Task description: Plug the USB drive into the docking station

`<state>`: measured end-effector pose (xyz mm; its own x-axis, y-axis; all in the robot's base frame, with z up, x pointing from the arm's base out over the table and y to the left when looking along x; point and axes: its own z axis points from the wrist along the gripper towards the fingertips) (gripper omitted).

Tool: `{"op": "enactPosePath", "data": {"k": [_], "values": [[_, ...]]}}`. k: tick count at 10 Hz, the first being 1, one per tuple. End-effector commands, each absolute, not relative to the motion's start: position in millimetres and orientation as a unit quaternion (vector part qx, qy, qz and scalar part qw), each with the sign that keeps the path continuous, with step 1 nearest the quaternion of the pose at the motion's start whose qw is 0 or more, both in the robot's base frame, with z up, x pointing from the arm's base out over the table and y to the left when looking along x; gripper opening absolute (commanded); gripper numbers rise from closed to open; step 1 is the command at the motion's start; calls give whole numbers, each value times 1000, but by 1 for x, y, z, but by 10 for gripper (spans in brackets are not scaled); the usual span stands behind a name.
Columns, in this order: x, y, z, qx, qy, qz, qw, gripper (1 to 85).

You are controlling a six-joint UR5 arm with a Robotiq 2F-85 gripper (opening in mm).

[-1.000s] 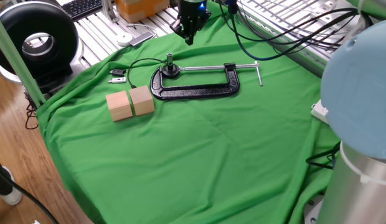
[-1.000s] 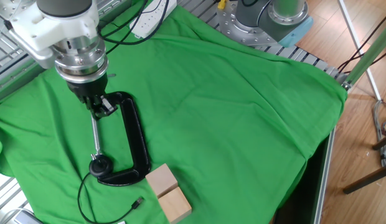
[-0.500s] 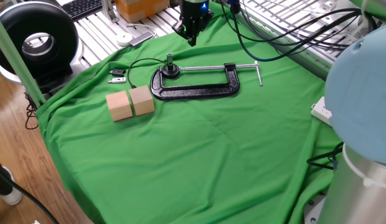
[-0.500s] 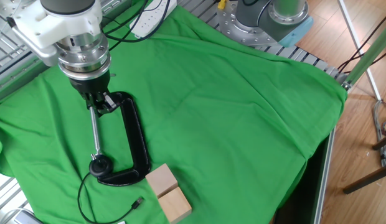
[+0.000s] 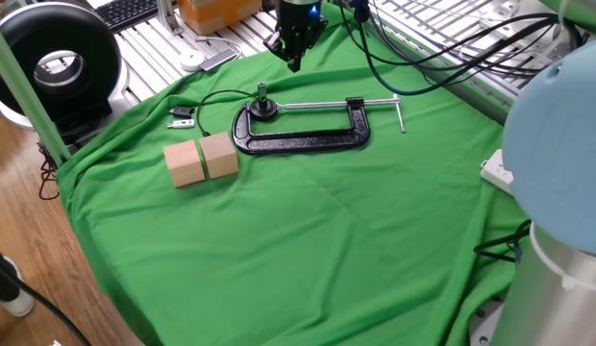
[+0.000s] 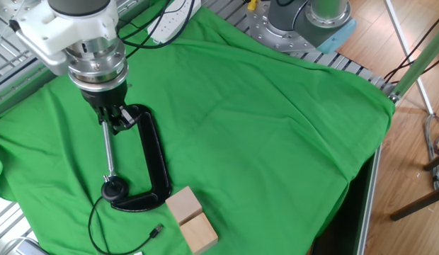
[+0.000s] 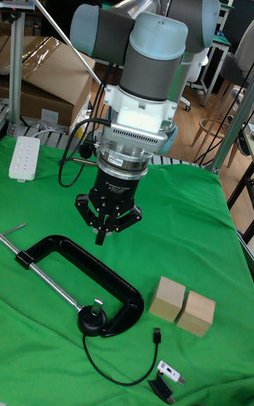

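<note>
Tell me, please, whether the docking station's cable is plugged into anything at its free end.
Unplugged. The cable plug trailing from the docking station lies loose on the green cloth, near the wooden blocks, and is connected to nothing.

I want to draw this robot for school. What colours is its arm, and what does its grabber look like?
The arm is fat silver-grey tubes with pale blue caps on the joints. Below them sits a white block, then a ribbed silver ring with small writing. The gripper is black, with three short fingers. Black cables loop beside the wrist.

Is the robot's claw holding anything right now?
No. The gripper narrows to a small dark tip, with nothing pinched there.
</note>
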<state>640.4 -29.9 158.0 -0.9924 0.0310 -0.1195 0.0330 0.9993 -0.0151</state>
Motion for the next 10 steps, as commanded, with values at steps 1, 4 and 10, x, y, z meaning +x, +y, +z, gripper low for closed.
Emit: {"op": "enactPosePath", "data": {"k": [1,4,10], "values": [[642,-26,160,17,998,-1,62,17],[641,-27,160,17,998,-3,62,17],[640,-26,160,23,998,-4,58,17]]}}
